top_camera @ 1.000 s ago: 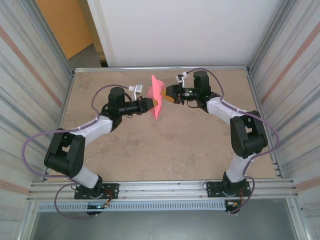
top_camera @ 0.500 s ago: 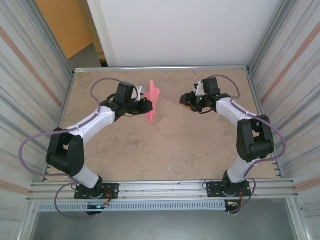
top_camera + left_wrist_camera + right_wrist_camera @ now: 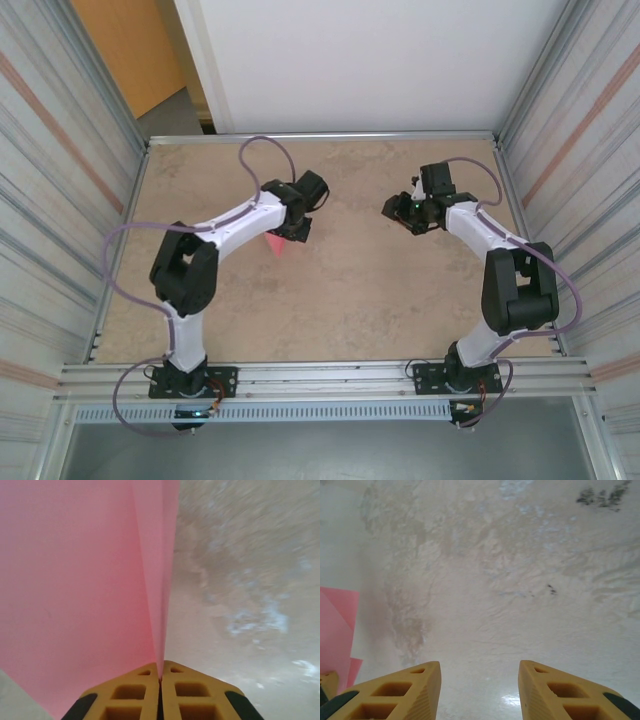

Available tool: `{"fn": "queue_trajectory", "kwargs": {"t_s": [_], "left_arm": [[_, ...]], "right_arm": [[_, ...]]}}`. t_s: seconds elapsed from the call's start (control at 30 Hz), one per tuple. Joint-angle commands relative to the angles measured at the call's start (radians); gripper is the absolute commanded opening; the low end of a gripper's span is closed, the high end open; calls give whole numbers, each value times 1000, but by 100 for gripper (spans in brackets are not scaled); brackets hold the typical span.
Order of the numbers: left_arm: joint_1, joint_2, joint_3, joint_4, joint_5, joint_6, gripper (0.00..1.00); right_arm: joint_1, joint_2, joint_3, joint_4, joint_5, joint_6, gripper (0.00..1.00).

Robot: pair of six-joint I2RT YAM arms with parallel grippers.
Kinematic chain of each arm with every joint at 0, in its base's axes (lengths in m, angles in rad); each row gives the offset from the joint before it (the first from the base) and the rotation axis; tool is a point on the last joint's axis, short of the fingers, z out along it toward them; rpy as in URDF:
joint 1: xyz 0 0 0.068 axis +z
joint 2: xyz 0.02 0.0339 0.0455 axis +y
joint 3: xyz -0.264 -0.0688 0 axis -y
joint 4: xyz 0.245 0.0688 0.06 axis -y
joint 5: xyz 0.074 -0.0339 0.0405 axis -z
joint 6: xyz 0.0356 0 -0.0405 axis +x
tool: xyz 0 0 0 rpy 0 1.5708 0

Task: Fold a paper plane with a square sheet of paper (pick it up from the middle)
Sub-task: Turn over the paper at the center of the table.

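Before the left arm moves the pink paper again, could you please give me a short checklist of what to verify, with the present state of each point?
1. Left gripper shut on the pink paper, with the crease pinched in its jaws: ok.
2. Right gripper open, nothing held: ok.
3. The two grippers well apart over the table in the top view: ok.
4. Paper lifted off the table: cannot tell.
5. Folds even and shape finished as a plane: cannot tell; the left wrist view gives one crease and flat layers.
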Motion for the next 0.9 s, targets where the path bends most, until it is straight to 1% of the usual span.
{"fn": "queue_trajectory", "kwargs": {"t_s": [0.0, 0.13, 0.2, 0.47, 0.53, 0.87], "left_arm": [[-33, 61, 57, -126, -216, 17, 8], [-64, 154, 98, -155, -306, -4, 8], [-82, 196, 112, -158, -328, -4, 8], [-133, 286, 118, -136, -392, -41, 9], [-140, 295, 114, -132, -398, -51, 10], [-163, 329, 89, -102, -326, -93, 14]], "right_arm": [[-13, -34, -16, -20, 23, -4, 45], [-25, -29, -28, -14, 22, 5, 45], [-27, -26, -30, -13, 19, 8, 45], [-37, -14, -43, -2, 8, 19, 44], [-38, -14, -46, 1, 5, 21, 44], [-43, 12, -52, 18, -20, 38, 44]]}}
